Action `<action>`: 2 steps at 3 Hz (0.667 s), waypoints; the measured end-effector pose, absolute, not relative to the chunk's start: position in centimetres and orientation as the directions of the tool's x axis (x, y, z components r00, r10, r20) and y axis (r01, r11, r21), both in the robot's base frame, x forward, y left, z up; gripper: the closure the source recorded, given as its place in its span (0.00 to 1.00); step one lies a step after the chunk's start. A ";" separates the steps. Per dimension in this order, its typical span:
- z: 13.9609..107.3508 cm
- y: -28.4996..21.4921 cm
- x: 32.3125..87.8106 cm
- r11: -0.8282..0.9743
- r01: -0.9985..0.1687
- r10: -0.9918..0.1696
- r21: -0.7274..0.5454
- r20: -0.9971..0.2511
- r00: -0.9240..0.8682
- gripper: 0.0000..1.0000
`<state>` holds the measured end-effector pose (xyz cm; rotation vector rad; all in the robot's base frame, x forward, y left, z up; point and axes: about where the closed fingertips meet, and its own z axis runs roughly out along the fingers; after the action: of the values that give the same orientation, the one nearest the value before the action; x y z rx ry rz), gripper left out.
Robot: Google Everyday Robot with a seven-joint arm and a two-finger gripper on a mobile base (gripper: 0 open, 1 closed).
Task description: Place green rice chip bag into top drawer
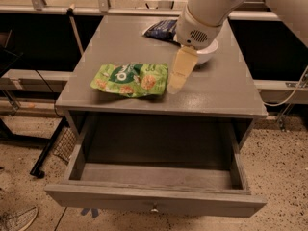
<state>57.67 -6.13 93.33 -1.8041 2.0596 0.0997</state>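
The green rice chip bag (130, 79) lies flat on the grey table top (226, 88), left of centre. The top drawer (154, 177) is pulled open below the table's front edge and nothing lies in it; its small metal knob (154, 208) shows on the front. My gripper (174, 86) hangs from the white arm, its pale tip above the table near the bag's right edge.
A dark blue snack bag (161, 30) lies at the back of the table. A white bowl (208, 55) stands behind the gripper, partly hidden by the arm. A black stand leg (48, 150) is on the floor to the left. A shoe (19, 219) lies at bottom left.
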 end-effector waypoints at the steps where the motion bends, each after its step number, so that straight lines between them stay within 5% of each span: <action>1: 92.8 -3.9 59.5 0.176 -0.961 -0.923 -0.213 -0.375 -0.086 0.00; 2: 92.1 -1.7 60.7 0.179 -0.960 -0.927 -0.213 -0.363 -0.093 0.00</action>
<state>60.69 -1.67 92.06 -1.7761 2.0502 0.1082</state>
